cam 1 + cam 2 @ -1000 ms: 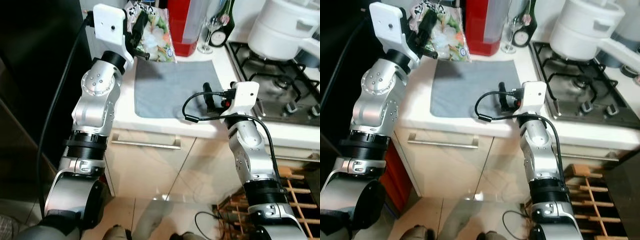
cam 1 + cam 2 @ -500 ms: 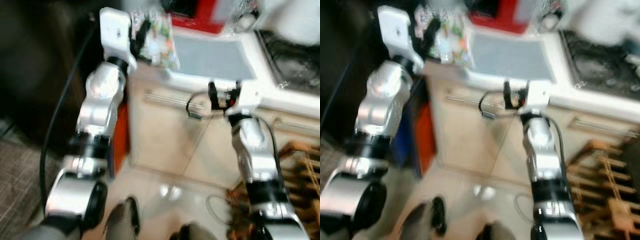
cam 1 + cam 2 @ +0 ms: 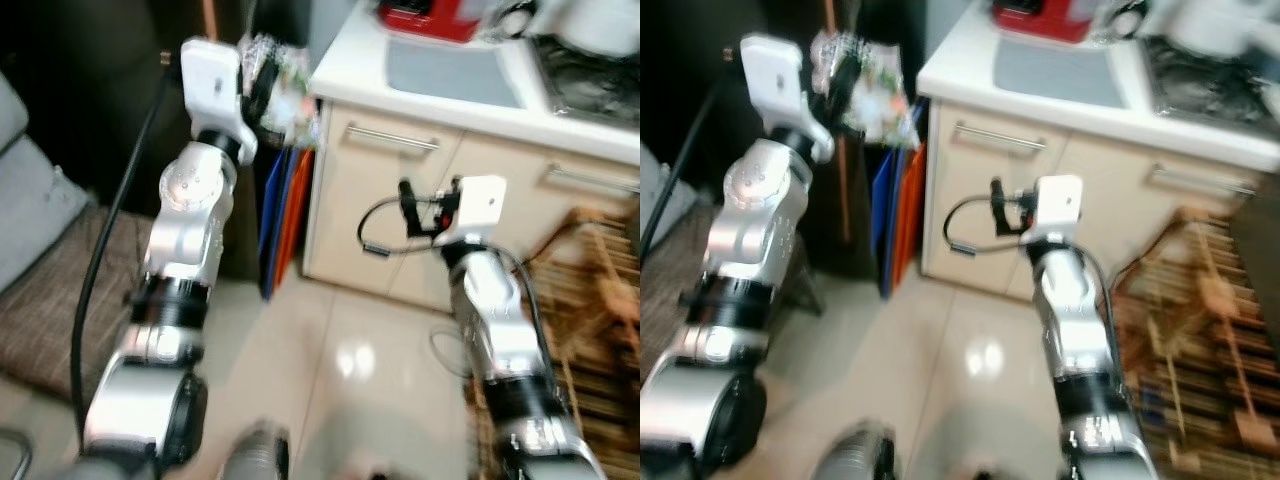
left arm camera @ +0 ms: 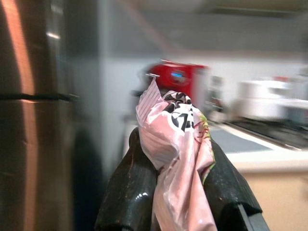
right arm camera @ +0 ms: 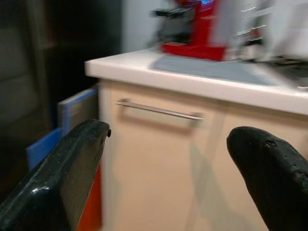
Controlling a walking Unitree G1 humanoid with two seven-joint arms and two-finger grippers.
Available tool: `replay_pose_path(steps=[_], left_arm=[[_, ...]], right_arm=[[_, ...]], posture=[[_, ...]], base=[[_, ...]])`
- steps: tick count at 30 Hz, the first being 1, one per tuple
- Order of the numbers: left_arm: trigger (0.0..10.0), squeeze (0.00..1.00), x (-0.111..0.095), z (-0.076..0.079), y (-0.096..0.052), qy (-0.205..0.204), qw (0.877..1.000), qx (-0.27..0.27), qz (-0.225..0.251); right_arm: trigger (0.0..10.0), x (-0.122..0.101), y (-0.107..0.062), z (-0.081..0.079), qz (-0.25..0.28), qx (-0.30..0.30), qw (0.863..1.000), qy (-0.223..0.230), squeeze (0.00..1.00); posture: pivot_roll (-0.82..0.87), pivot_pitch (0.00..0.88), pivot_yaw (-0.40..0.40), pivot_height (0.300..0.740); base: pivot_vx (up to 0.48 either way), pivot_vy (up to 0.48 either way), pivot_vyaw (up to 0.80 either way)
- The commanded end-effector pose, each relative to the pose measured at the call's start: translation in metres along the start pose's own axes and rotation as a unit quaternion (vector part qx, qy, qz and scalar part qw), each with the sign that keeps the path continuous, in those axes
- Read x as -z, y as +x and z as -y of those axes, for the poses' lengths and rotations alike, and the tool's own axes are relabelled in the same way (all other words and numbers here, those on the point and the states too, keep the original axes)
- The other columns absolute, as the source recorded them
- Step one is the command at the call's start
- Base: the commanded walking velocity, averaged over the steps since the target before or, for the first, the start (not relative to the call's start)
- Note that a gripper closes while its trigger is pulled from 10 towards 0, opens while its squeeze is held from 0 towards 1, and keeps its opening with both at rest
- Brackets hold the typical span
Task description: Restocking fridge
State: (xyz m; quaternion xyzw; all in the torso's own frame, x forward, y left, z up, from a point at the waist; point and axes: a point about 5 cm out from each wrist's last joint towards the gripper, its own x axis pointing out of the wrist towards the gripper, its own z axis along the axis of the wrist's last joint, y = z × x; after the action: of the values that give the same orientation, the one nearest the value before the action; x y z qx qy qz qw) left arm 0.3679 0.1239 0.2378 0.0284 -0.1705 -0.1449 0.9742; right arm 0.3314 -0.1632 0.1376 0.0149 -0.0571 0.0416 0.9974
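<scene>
A printed plastic bag of frozen vegetables (image 3: 288, 92) hangs in the air to the left of the counter, with my left gripper (image 3: 262, 82) shut on its top edge. In the left wrist view the pink crinkled bag (image 4: 185, 159) is pinched between both black fingers (image 4: 132, 187). A tall dark, glossy surface (image 4: 29, 120) stands close on one side of it. My right gripper (image 3: 428, 192) is held out at chest height in front of the cabinet, open with nothing in it; the right wrist view shows its fingertips (image 5: 72, 159) wide apart.
The white counter (image 3: 430, 98) carries a grey mat (image 3: 450, 72) and a red appliance (image 3: 430, 12); a drawer handle (image 3: 392, 138) is below. Blue and orange boards (image 3: 288, 215) lean beside the cabinet. A wooden rack (image 3: 590, 300) stands at the right, a grey cushioned seat at the left.
The whole picture has shifted: the camera has drawn back from the counter and the floor now shows. The bag has left the countertop, still in my left gripper. The right gripper stays open.
</scene>
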Motion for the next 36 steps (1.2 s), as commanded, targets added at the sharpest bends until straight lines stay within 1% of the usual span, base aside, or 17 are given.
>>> replay_pose_path(steps=[1, 5, 6, 8, 11, 12, 13, 14, 15, 16, 21, 23, 26, 31, 33, 35, 36], left_arm=[[10.0, 0.00, -0.009, 0.002, 0.000, 0.004, 1.000, 0.008, 0.017], [10.0, 0.00, 0.007, 0.004, -0.016, 0.003, 1.000, 0.007, -0.007], [10.0, 0.00, 0.007, 0.004, -0.016, 0.003, 1.000, 0.007, -0.007], [10.0, 0.00, 0.025, 0.006, -0.030, -0.010, 0.999, -0.001, -0.032], [10.0, 0.00, 0.045, 0.010, -0.043, -0.026, 0.998, -0.014, -0.060], [10.0, 0.00, 0.057, 0.013, -0.053, -0.032, 0.996, -0.023, -0.080], [10.0, 0.00, 0.057, 0.013, -0.053, -0.032, 0.996, -0.023, -0.080], [10.0, 0.00, 0.063, 0.014, -0.060, -0.035, 0.995, -0.029, -0.091], [10.0, 0.00, 0.063, 0.014, -0.060, -0.035, 0.995, -0.029, -0.091], [10.0, 0.00, 0.067, 0.015, -0.066, -0.035, 0.994, -0.031, -0.100], [10.0, 0.00, 0.081, 0.016, -0.084, -0.035, 0.991, -0.034, -0.126], [10.0, 0.00, 0.078, 0.017, -0.089, -0.034, 0.991, -0.032, -0.126], [10.0, 0.00, 0.077, 0.016, -0.091, -0.030, 0.992, -0.025, -0.121], [10.0, 0.00, 0.081, 0.013, -0.083, -0.017, 0.991, -0.027, -0.126], [10.0, 0.00, 0.081, 0.012, -0.075, 0.012, 0.991, -0.025, -0.132], [10.0, 0.00, 0.079, 0.014, -0.068, 0.028, 0.991, -0.015, -0.130], [10.0, 0.05, 0.078, 0.015, -0.066, 0.034, 0.991, -0.007, -0.126]], right_arm=[[10.0, -0.008, 0.001, 0.003, 0.014, 0.005, 1.000, -0.002, 0.00], [10.0, -0.003, -0.003, 0.009, 0.004, 0.017, 1.000, 0.001, 0.00], [10.0, -0.003, -0.003, 0.009, 0.004, 0.017, 1.000, 0.001, 0.00], [10.0, 0.001, -0.006, 0.010, -0.003, 0.024, 1.000, 0.000, 0.00], [10.0, 0.007, -0.009, 0.009, -0.012, 0.027, 1.000, 0.000, 0.00], [10.0, 0.012, -0.012, 0.008, -0.021, 0.026, 0.999, 0.000, 0.00], [10.0, 0.012, -0.012, 0.008, -0.021, 0.026, 0.999, 0.000, 0.00], [10.0, 0.017, -0.015, 0.005, -0.028, 0.023, 0.999, -0.001, 0.00], [10.0, 0.017, -0.015, 0.005, -0.028, 0.023, 0.999, -0.001, 0.00], [10.0, 0.022, -0.017, 0.003, -0.038, 0.017, 0.999, 0.000, 0.00], [10.0, 0.036, -0.022, -0.006, -0.060, 0.003, 0.998, 0.002, 0.00], [10.0, 0.039, -0.025, -0.007, -0.071, 0.009, 0.997, 0.014, 0.00], [10.0, 0.044, -0.027, -0.008, -0.085, 0.021, 0.996, 0.032, 0.00], [10.0, 0.051, -0.030, -0.011, -0.086, 0.022, 0.996, 0.028, 0.00], [10.0, 0.050, -0.029, -0.011, -0.080, 0.029, 0.996, 0.024, 0.00], [10.0, 0.047, -0.028, -0.009, -0.072, 0.033, 0.997, 0.017, 0.00], [10.0, 0.047, -0.028, -0.009, -0.070, 0.035, 0.997, 0.015, 0.00]], posture=[[-0.04, 0.000, -0.040, 0.740], [-0.04, 0.000, -0.034, 0.740], [-0.04, 0.000, -0.034, 0.740], [-0.04, 0.000, -0.034, 0.740], [-0.04, 0.000, -0.037, 0.740], [-0.02, 0.000, -0.041, 0.740], [-0.02, 0.000, -0.041, 0.740], [-0.02, 0.000, -0.042, 0.740], [-0.02, 0.000, -0.042, 0.740], [-0.01, 0.000, -0.044, 0.740], [0.03, 0.000, -0.058, 0.740], [0.04, 0.000, -0.065, 0.740], [0.06, 0.000, -0.070, 0.740], [0.03, 0.000, -0.026, 0.740], [0.00, 0.000, 0.016, 0.740], [-0.01, 0.000, 0.033, 0.740], [-0.01, 0.000, 0.033, 0.740]], base=[[0.000, 0.000, 0.00], [0.000, 0.000, 0.00], [0.000, 0.000, 0.00], [0.000, -0.240, 0.00], [0.000, -0.477, 0.00], [0.000, -0.472, 0.00], [0.000, -0.472, 0.00], [0.000, -0.472, 0.00], [0.000, -0.472, 0.00], [0.000, -0.472, 0.00], [0.000, -0.472, 0.00], [0.000, -0.472, 0.00], [0.000, -0.472, 0.00], [0.000, -0.471, 0.00], [0.000, -0.465, 0.00], [0.000, -0.465, 0.00], [0.000, -0.465, 0.00]])
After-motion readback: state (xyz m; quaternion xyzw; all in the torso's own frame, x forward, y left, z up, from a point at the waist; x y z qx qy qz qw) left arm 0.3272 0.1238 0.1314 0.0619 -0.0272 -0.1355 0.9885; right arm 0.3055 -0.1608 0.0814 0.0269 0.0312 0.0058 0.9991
